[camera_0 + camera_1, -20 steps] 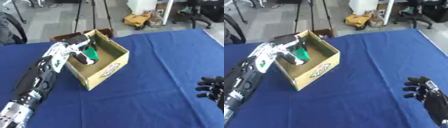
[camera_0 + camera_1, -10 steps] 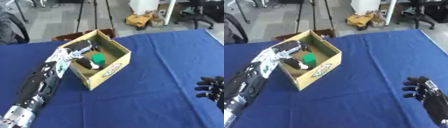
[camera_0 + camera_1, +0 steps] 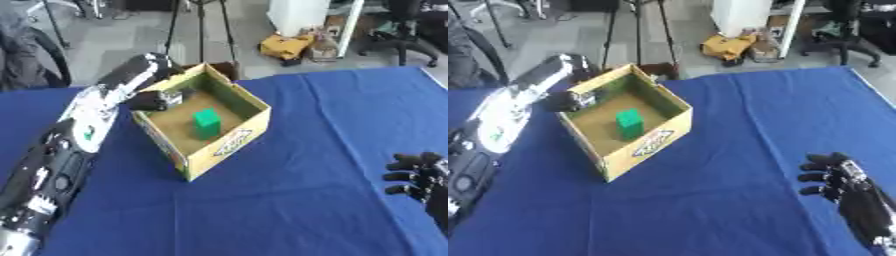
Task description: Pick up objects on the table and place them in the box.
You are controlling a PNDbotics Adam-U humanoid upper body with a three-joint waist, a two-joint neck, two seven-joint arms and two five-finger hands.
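An open yellow cardboard box [image 3: 229,142] stands on the blue table [image 3: 297,195], left of centre and turned at an angle. A green block [image 3: 206,123] stands upright on the box's floor. My left hand [image 3: 154,100] hovers at the box's far left wall, just over the rim, apart from the block and holding nothing; its fingers look relaxed. My right hand [image 3: 835,175] rests open near the lower right corner, fingers pointing left, well away from the box.
Blue cloth covers the whole table to the right of and in front of the box. Beyond the far edge, on the floor, are a tripod [image 3: 199,20], a yellow bag [image 3: 284,47] and an office chair [image 3: 411,20].
My left hand has let go of the green block and drawn back from inside the box to its left rim. The block now stands alone in the box. The right hand has stayed put.
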